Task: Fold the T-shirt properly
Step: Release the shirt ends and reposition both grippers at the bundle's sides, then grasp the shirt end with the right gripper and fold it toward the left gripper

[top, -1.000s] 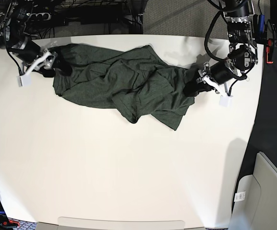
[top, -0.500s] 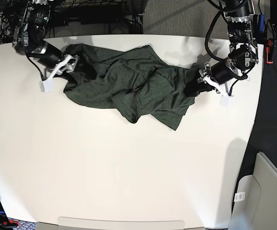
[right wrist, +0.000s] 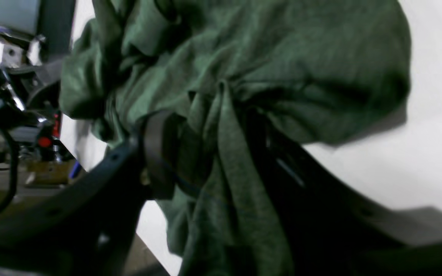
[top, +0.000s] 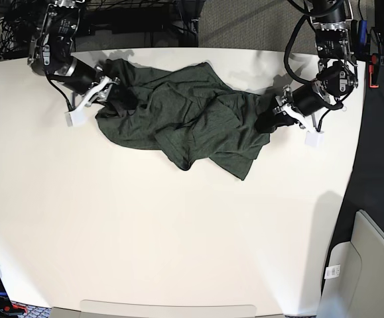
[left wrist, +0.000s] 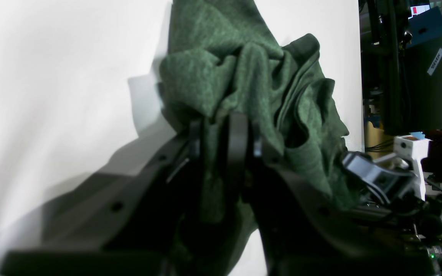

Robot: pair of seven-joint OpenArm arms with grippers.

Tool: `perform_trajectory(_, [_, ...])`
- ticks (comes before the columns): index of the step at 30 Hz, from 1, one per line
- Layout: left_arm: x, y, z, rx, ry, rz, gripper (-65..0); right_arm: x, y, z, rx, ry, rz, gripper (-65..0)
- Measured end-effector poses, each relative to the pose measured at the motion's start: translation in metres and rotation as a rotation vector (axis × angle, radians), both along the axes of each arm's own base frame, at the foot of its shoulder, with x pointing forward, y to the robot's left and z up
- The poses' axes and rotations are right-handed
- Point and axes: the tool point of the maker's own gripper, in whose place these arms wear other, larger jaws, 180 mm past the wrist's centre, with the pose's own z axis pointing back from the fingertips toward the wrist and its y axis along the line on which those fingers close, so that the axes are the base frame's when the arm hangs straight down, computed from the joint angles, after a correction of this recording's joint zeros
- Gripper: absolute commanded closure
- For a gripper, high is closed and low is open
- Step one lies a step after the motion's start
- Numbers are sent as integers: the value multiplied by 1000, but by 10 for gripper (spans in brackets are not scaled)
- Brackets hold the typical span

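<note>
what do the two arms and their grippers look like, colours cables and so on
Both arms are black, jointed and wrapped in loose black cables. The left gripper has black fingers on a black body with white and silver fittings, and a small white block hangs beside it. The right gripper has the same look, with its own white block.

Robot lab: cable-cluttered rig [top: 132, 20], white table [top: 145, 232]

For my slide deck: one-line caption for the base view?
The left gripper grasps one end of the crumpled T-shirt as the right closes on the opposite end.
</note>
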Motion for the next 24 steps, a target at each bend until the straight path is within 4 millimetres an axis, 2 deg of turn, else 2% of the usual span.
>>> perform_trajectory(6, [0, 0, 0, -1, 0, 0, -1, 12, 15, 2, 37, -11, 3, -106])
perform_trajectory(9, [0, 0, 0, 1, 0, 0, -1, 14, 15, 4, 41, -16, 0, -43])
perform_trajectory(11, [0, 0, 0, 0, 1, 0, -1, 14, 13, 4, 39, -17, -3, -29])
perform_trajectory(16, [0, 0, 0, 1, 2, -2, -1, 17, -15, 12, 73, -39, -95, -28])
perform_trajectory(24, [-1, -1, -1, 0, 5, -6, -1, 16, -59, 22, 36, -84, -162, -27])
